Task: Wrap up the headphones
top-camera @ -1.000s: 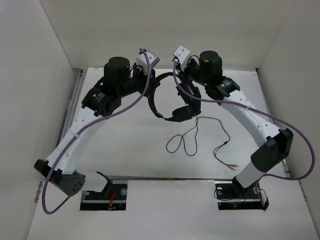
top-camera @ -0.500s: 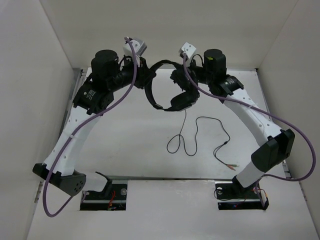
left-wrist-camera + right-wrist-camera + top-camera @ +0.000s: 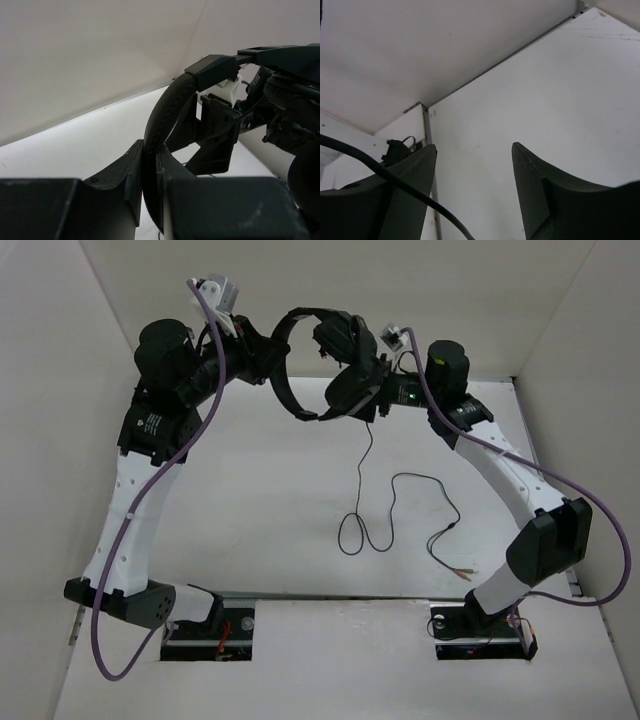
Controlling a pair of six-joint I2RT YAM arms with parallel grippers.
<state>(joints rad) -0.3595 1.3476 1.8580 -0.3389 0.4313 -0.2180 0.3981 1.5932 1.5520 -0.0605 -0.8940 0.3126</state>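
Note:
The black headphones [image 3: 338, 340] hang in the air near the back wall, band on the left, two earcups on the right. My left gripper [image 3: 268, 348] is shut on the band [image 3: 167, 105], which is pinched between its jaws [image 3: 150, 165]. My right gripper [image 3: 372, 392] sits just beside the lower earcup, and I cannot tell whether they touch. In the right wrist view it [image 3: 475, 145] stands open with nothing between the fingers. The thin cable [image 3: 367, 455] drops to a loop on the table [image 3: 350, 535] and ends in coloured plugs [image 3: 466, 576]. A stretch of black cable [image 3: 380, 172] crosses my right gripper's left finger.
White walls close in on the back [image 3: 330, 290] and both sides of the table [image 3: 250, 500]. Thick purple arm cables [image 3: 135, 530] [image 3: 560, 480] hang along both arms. The arm bases [image 3: 205, 625] [image 3: 480, 625] sit at the near edge.
The left arm has risen toward the back wall, lifting the headphones higher and further left. The right gripper's jaws have spread open. More of the cable now hangs straight.

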